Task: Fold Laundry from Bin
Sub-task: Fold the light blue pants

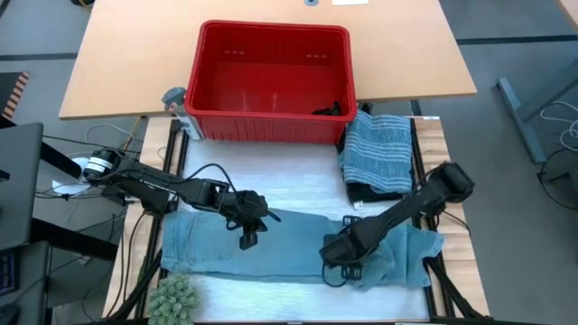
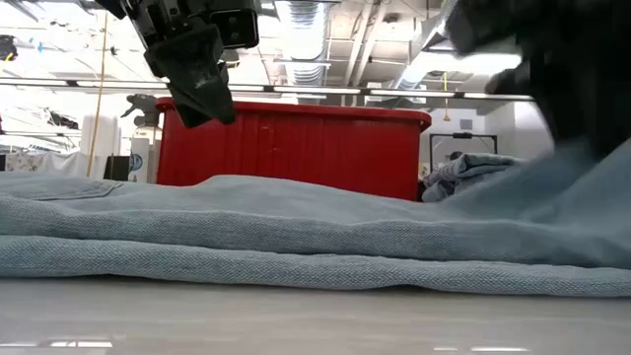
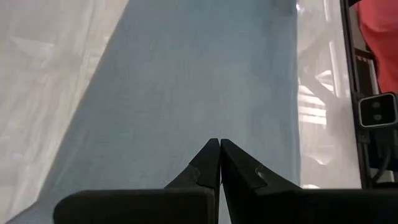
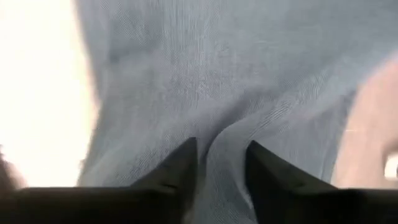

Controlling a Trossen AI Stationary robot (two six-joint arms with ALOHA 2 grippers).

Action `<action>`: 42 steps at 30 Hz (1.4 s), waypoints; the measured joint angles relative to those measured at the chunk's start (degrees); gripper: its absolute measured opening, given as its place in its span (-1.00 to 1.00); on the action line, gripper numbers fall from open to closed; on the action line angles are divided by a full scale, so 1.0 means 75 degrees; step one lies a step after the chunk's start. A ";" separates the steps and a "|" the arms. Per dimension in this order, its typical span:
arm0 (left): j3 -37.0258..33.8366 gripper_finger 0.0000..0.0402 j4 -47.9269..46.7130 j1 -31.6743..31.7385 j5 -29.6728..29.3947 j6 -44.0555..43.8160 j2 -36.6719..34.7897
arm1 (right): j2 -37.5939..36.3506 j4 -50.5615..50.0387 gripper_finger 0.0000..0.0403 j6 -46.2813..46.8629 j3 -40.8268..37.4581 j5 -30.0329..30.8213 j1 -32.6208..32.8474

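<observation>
In front of the red bin (image 1: 271,86), in the high view, I see a light blue garment (image 1: 271,244) lying long and flat on the white work mat (image 1: 262,176). The bin is a hard plastic box with a thick rim, and a bit of dark cloth (image 1: 332,109) sits in its corner. Just beside the bin lies a folded striped cloth (image 1: 379,149) on top of a black cloth (image 1: 375,191). My left gripper (image 1: 247,236) hangs over the blue garment, on the side away from the striped stack. My right gripper (image 1: 336,268) is up over the bunched end of the garment, below that stack. A fuzzy green plant (image 1: 173,298) sits at the near corner, far from the bin.

In the low view, the garment (image 2: 296,237) looks soft and woven, and it blocks the bottom of the bin (image 2: 296,148). The left gripper (image 2: 202,94) hangs in front of the bin with its fingers pressed together. The right arm is a dark blur.

In the left wrist view, my two black pointed fingers (image 3: 205,171) touch each other over the smooth blue cloth (image 3: 186,93) and hold nothing.

In the right wrist view, my fingers (image 4: 180,165) are spread apart, with a ridge of blue cloth (image 4: 217,93) rising between them. I cannot tell if they pinch it.
</observation>
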 joint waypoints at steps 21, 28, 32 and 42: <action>-0.0006 -1.00 -0.0585 0.0002 -0.0446 0.0204 0.0026 | -0.2252 -0.2074 0.19 0.9244 0.0189 0.1173 0.3973; -0.0006 -1.00 -0.0539 0.0044 -0.0411 0.0204 0.0026 | -0.2281 -0.2179 0.19 1.0520 0.0191 0.1637 0.4719; -0.0006 -1.00 -0.0539 0.0044 -0.0408 0.0204 0.0028 | -0.2289 -0.2260 0.19 1.1123 -0.0019 0.1658 0.5024; -0.0006 -1.00 -0.0591 0.0047 -0.0405 0.0318 0.0029 | -0.2287 -0.2060 0.19 1.1031 -0.0682 0.3078 0.5038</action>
